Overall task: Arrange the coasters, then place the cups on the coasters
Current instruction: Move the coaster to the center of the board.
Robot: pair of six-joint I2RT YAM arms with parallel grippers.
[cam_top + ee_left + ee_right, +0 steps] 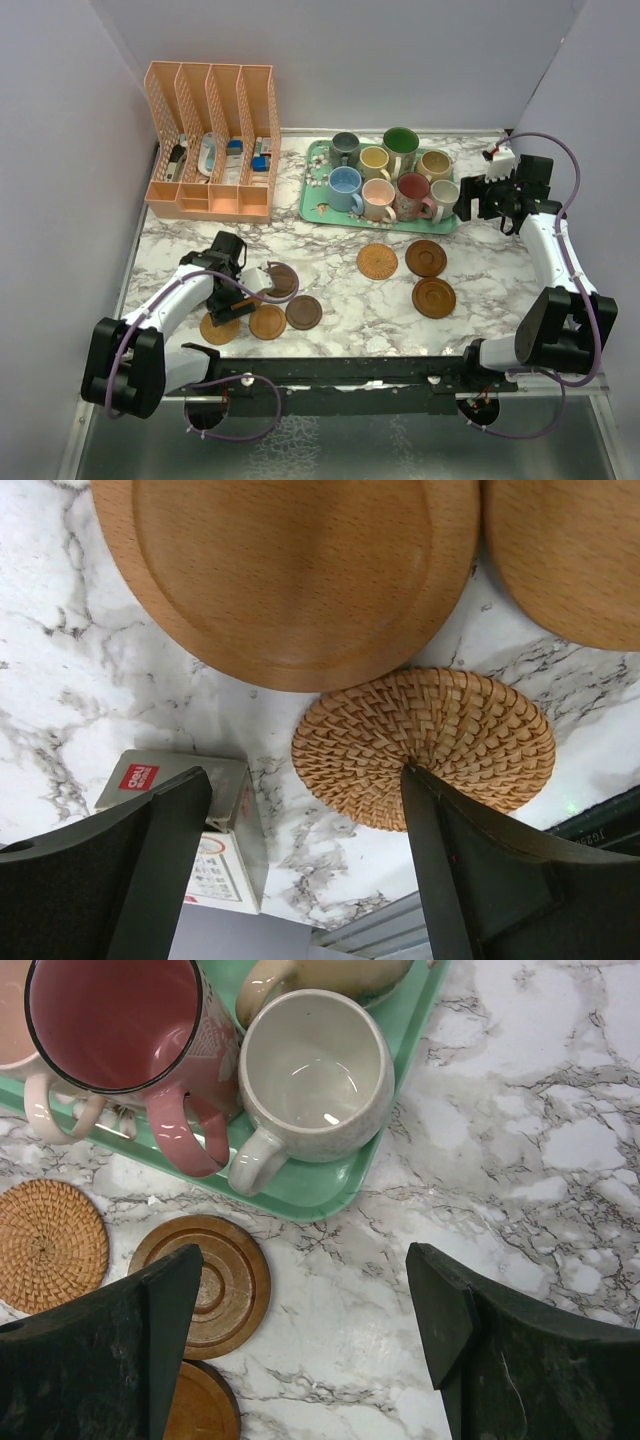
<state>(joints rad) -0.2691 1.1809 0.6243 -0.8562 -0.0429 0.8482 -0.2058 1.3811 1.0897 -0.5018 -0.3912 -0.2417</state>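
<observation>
Several cups stand on the teal tray [318, 200] at the back, among them the cream-white cup [315, 1075] and the dark red cup [115, 1025]. My right gripper [478, 200] [305, 1330] hangs open over bare marble just off the tray's right end. A woven coaster [377, 262], a grooved coaster [426, 258] and a brown coaster [434, 298] lie mid-table. More coasters [267, 322] cluster front left. My left gripper [228, 305] [305, 870] is open and empty above them, with a woven coaster [425, 745] by its right finger and a wooden coaster [290, 570] behind.
A peach slotted desk organizer [212, 140] stands at the back left. A small printed box [190, 820] lies by the left finger. The table's front rail [350, 372] runs close to the front-left coasters. Grey walls enclose the table.
</observation>
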